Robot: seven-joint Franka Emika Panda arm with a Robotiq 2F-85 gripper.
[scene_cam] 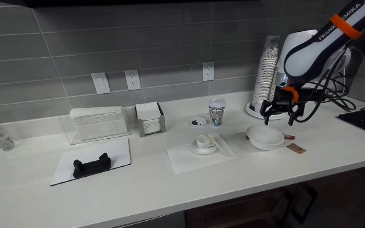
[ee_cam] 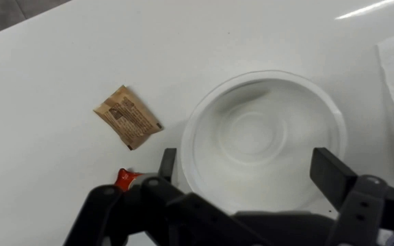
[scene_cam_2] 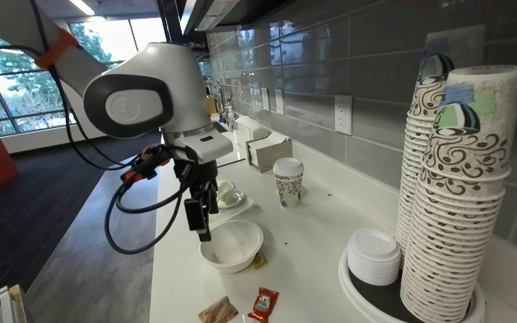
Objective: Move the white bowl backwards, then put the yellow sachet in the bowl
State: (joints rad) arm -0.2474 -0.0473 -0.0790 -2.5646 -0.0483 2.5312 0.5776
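Arm (scene_cam: 324,48) slanting downward; end effector (scene_cam: 278,122) beneath it, pointing down, spread wide.

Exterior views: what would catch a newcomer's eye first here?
The robot arm probably comes first, reaching over the counter with its open gripper above the white bowl. Tall paper cups stand stacked by the tiled wall. A red packet lies near the bowl, a yellow sachet at its edge.

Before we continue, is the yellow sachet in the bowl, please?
The yellow sachet is out: an exterior view shows it beside the bowl, partly hidden.
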